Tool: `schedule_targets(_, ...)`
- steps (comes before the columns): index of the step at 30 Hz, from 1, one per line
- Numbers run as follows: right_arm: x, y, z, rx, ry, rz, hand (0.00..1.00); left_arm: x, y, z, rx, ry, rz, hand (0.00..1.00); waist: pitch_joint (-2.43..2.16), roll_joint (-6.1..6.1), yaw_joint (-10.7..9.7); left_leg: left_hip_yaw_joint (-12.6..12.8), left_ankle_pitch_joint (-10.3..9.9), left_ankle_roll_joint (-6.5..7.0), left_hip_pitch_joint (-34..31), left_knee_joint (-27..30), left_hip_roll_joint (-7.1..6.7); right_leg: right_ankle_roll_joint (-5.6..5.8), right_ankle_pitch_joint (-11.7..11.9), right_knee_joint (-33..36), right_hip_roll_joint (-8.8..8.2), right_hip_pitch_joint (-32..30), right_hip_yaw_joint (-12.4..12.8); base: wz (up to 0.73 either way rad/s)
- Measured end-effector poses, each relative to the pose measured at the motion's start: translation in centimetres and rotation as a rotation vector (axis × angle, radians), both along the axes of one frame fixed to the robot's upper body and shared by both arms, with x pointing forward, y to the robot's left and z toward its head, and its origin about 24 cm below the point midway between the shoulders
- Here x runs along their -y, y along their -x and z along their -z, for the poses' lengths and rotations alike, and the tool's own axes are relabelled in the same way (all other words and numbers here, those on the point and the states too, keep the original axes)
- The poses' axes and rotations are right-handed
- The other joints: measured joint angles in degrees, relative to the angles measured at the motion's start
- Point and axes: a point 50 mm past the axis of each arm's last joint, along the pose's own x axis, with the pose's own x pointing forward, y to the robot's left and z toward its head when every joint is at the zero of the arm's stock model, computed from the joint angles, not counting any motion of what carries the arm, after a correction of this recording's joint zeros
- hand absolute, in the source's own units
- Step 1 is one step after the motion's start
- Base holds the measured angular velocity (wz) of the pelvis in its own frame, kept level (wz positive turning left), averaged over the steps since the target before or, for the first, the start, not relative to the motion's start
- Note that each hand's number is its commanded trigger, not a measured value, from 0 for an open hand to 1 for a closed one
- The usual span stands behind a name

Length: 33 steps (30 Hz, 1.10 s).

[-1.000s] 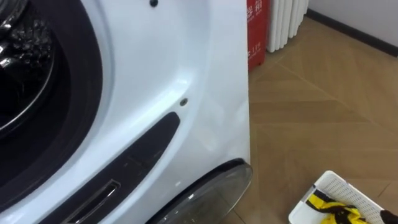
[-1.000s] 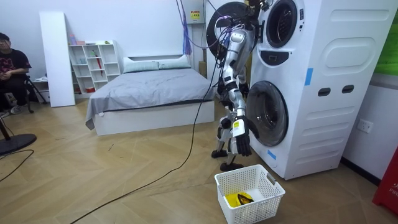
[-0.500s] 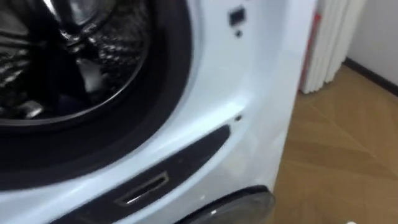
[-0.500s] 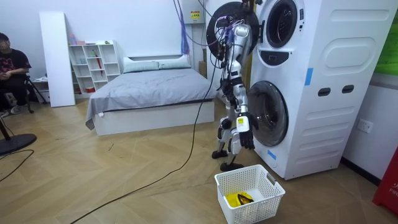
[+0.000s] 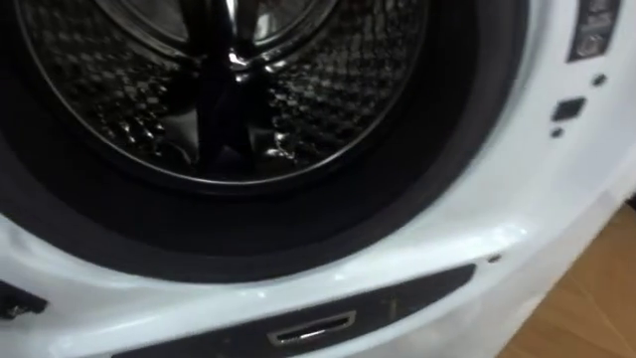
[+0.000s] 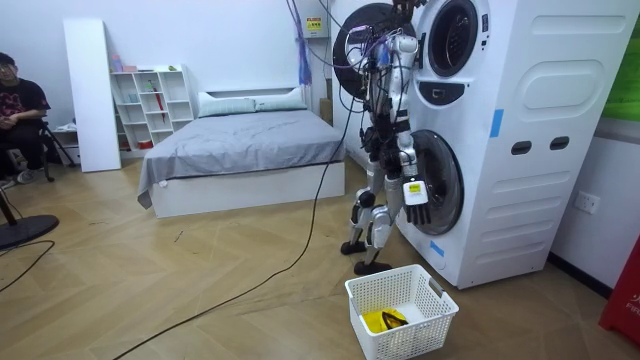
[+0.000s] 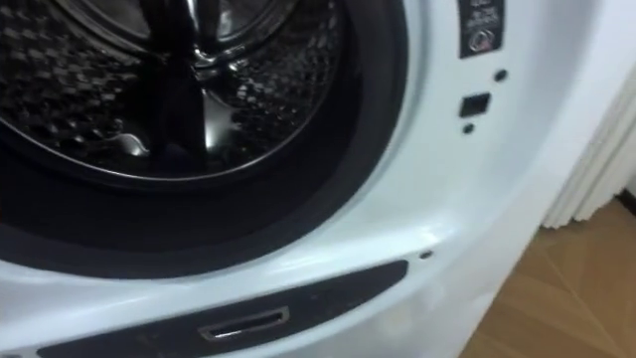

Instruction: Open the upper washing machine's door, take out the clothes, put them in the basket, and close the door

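Clothes (image 6: 385, 320), yellow, lie in the white basket (image 6: 432, 325) on the floor beside the robot's feet. Behind stands the washing machine (image 6: 540, 150), its upper drum (image 5: 229, 89) open and ringed by a dark seal (image 5: 437, 149). The robot faces it, its right hand (image 6: 415, 200) hanging with slack fingers, holding nothing.

- Nothing here can be read.
- Washing machine (image 7: 447, 199), front panel beside the drum opening: a small dark label (image 7: 480, 25) with pale print and a red mark, too blurred to make out.
- The machine's side, in the room view: a blue sticker (image 6: 495, 122) with no legible print.
- Back wall (image 6: 230, 40): a yellow sign (image 6: 316, 25), too small to read.
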Motion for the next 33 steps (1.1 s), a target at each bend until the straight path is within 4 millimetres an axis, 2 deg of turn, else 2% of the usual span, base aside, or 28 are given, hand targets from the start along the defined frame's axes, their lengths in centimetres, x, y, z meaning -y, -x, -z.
schedule_targets(2,-0.7,-1.0,0.1,-0.001,-0.014,-0.11,0.0,0.3,0.1,0.1,-0.004,0.008,-0.004,0.0,0.23,-0.41,0.7,-1.1,-0.4,-0.73,-0.1,0.0,-0.05,-0.16,0.1,-0.8,0.25,0.8,-0.6,0.13)
schedule_targets(4,-1.3,-1.4,0.2,-0.005,-0.033,-0.169,0.0,0.5,0.2,0.2,-0.006,0.014,-0.02,0.0,0.15,-0.97,1.9,-1.4,-0.7,-1.08,0.1,0.0,0.03,-0.26,0.1,-1.3,0.49,0.9,-0.7,0.05)
schedule_targets(8,-2.8,-1.7,0.4,-0.005,-0.086,-0.249,0.0,0.4,0.9,0.3,-0.019,0.013,-0.062,0.0,0.13,-1.98,4.3,-1.5,-0.7,-1.08,0.7,0.0,0.1,-0.4,0.1,-2.2,0.65,2.1,-0.8,0.02)
schedule_targets(13,-3.0,-1.5,0.5,-0.022,-0.095,-0.286,0.0,0.1,1.7,0.4,-0.047,-0.005,-0.069,0.0,0.3,-2.38,5.8,-1.6,-0.7,-1.08,0.9,0.0,0.09,-0.52,0.1,-2.7,0.66,2.7,-1.1,0.02)
schedule_targets(16,-3.1,-1.5,0.6,-0.024,-0.094,-0.298,0.0,-0.1,1.7,0.3,-0.045,-0.014,-0.078,0.0,0.42,-2.57,5.9,-1.9,-0.7,-1.08,0.6,0.0,0.14,-0.54,0.1,-2.7,0.65,3.1,-1.8,0.09)
schedule_targets(17,-3.1,-1.6,0.6,-0.021,-0.097,-0.299,0.0,-0.2,1.6,0.3,-0.042,-0.021,-0.076,0.0,0.45,-2.62,5.7,-3.3,-0.7,-1.1,0.5,0.0,0.1,-0.54,0.1,-2.7,0.6,3.3,-2.4,0.28)
schedule_targets(19,-3.2,-1.5,0.6,-0.022,-0.105,-0.301,0.0,-0.3,1.2,0.2,-0.033,-0.032,-0.069,0.0,0.41,-2.72,5.6,-4.7,-0.7,-1.17,0.6,0.0,0.07,-0.53,0.1,-2.7,0.63,3.7,-2.9,0.23)
schedule_targets(27,-3.3,-1.4,0.6,-0.014,-0.12,-0.289,0.0,-0.4,1.4,0.1,-0.031,-0.059,-0.077,0.0,0.31,-2.38,5.8,-5.0,-0.9,-1.45,0.9,0.1,0.18,-0.53,0.1,-2.6,0.59,4.5,-4.2,0.09)
schedule_targets(33,-3.2,-1.1,0.6,-0.013,-0.123,-0.267,0.0,-0.5,1.3,0.1,-0.025,-0.06,-0.082,0.0,0.13,-2.18,5.1,-5.8,-1.0,-1.62,0.9,0.4,0.16,-0.57,0.1,-2.4,0.63,4.9,-4.7,0.09)
